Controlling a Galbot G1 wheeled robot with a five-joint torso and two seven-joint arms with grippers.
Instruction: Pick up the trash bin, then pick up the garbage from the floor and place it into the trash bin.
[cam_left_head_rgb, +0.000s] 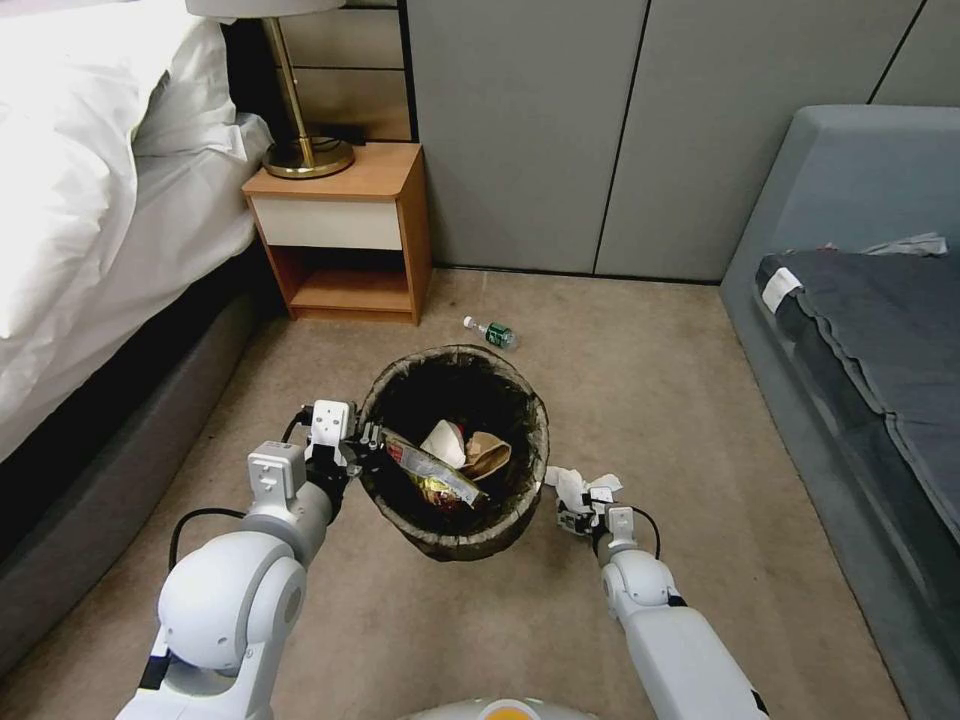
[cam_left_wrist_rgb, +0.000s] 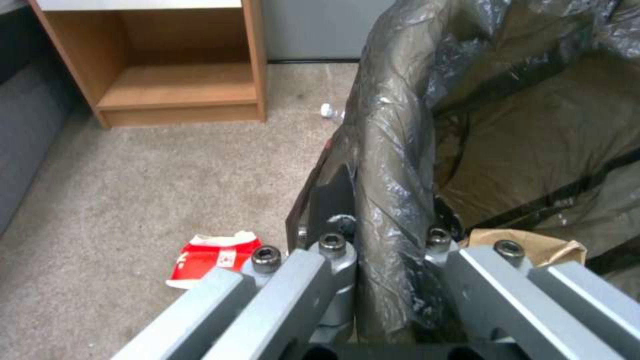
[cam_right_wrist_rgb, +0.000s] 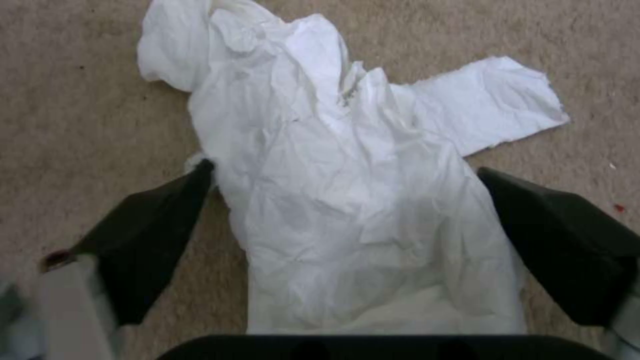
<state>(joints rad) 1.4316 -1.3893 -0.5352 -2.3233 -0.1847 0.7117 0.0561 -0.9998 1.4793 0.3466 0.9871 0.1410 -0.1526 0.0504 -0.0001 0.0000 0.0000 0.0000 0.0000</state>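
- The right gripper is low over the beige carpet, just right of the bin. Its two dark fingers are spread wide on either side of a crumpled white tissue, one pad touching the tissue's edge and the other close beside it. The tissue lies flat on the carpet and is not yet gripped; the straddling pose suits a closing pinch across its bulk.
- The left gripper is clamped on the rim of the small round trash bin, one finger outside and one inside the wall, with the dark brown-black plastic bag liner pinched between them. In the head view the bin appears to be carried above the carpet, close to the pick site, probably to keep the transfer short.
- Inside the bin lie a crumpled brown paper bag, a white wad and a long shiny snack wrapper, so part of the garbage is already collected.
- A flat red-and-white carton lies on the carpet beside the left gripper, on the bed side of the bin.
- Farther off, a small green-labelled plastic bottle lies on its side on the carpet beyond the bin.
- Beyond it, an open-shelved wooden nightstand stands against the wall.
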